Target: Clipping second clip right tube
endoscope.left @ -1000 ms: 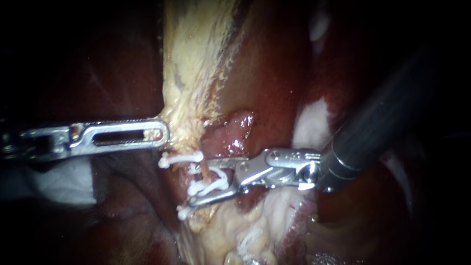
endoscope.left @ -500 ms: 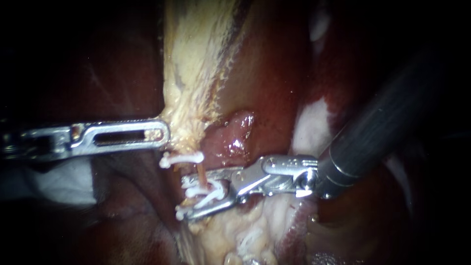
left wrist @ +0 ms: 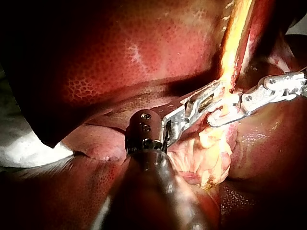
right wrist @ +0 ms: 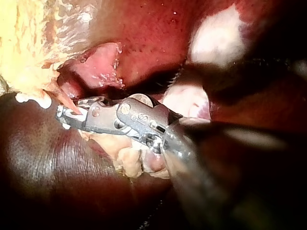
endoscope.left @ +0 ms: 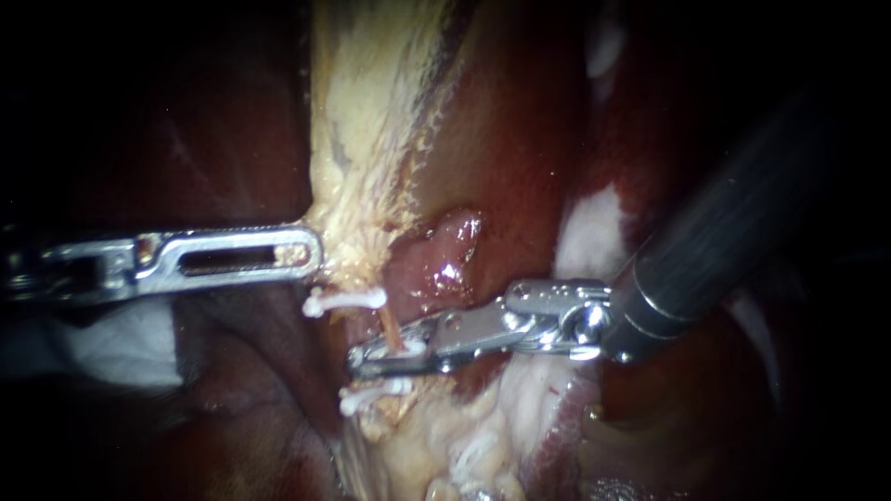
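Note:
A thin orange tube [endoscope.left: 386,321] runs down from the pale yellow tissue strand [endoscope.left: 362,139]. One white clip [endoscope.left: 345,299] sits across it higher up, and another white clip [endoscope.left: 368,396] lies lower. Between them, my right instrument [endoscope.left: 364,360] has its jaws closed together on a white clip [endoscope.left: 408,349] around the tube. In the right wrist view, my right instrument [right wrist: 64,117] pinches the tube [right wrist: 65,102]. My left instrument [endoscope.left: 311,252] grips the edge of the pale strand with its slotted jaws. The left wrist view shows the same hold by my left instrument [left wrist: 218,93].
Dark red liver [endoscope.left: 506,130] surrounds the site. A pink lump of tissue [endoscope.left: 445,250] sits just above the right instrument's jaws. White gauze [endoscope.left: 121,339] lies under the left instrument. Fatty pale tissue [endoscope.left: 464,445] spreads below the clips.
The right instrument's jaws, open around the tube with a white clip between them, have closed down onto the clip and tube. The left instrument has stayed still.

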Robot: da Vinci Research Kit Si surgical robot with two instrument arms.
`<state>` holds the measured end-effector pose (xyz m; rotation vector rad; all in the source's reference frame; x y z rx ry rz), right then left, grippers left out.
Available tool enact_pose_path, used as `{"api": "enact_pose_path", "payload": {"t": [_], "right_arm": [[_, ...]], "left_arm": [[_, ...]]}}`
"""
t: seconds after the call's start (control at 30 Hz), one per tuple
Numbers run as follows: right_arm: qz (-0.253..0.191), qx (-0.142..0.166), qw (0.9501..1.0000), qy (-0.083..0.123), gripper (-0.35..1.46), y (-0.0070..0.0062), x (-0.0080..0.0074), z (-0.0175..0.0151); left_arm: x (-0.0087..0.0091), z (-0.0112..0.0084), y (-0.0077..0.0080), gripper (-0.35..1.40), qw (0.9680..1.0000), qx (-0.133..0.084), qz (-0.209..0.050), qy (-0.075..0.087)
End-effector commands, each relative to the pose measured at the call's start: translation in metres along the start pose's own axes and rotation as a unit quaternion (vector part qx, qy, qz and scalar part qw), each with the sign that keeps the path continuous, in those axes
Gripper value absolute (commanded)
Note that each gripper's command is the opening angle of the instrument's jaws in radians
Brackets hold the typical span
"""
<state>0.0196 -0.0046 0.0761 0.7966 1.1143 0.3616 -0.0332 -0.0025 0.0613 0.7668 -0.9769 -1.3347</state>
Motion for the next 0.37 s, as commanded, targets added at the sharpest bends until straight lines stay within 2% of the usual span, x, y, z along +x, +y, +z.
{"api": "enact_pose_path", "payload": {"t": [0.03, 0.37], "right_arm": [[0.0, 0.0, 1.0, 0.0, -0.35, 0.0, 0.0, 0.0], [-0.001, -0.001, 1.0, -0.001, -0.35, -0.0001, -0.0001, -0.0002]], "left_arm": [[0.0, 0.0, 0.0, -0.35, 1.0, 0.0, 0.0, 0.0], [0.0, 0.0001, 0.0001, -0.35, 1.0, 0.0, 0.0, 0.0]]}}
